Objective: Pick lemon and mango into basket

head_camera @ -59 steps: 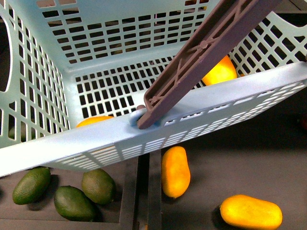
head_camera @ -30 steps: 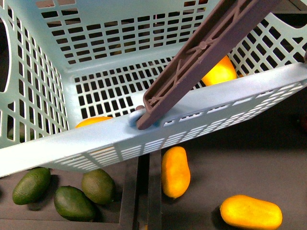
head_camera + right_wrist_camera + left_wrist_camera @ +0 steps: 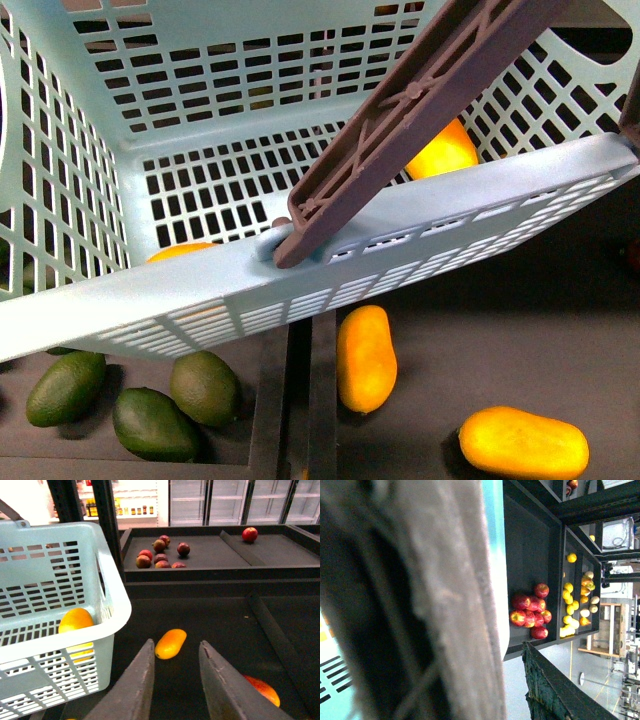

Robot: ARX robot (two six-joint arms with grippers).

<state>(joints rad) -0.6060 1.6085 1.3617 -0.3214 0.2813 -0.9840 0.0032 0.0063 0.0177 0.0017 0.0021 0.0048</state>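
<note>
— What moved just now?
— The light teal slotted plastic basket (image 3: pixel 200 300) tilted and slid a little left; its brown swing handle (image 3: pixel 400 120) went with it.
— Fruit?
— Two yellow-orange fruits lie inside; an elongated yellow-orange mango (image 3: pixel 170 643) waits on the dark surface (image 3: pixel 225 625).
— Hands?
— Right hand (image 3: pixel 176 665) spread apart, empty, above that mango — likely next. Left hand: holding the basket by its handle.

Blurred brown handle (image 3: pixel 420 600), red apples (image 3: pixel 531 611)
</note>
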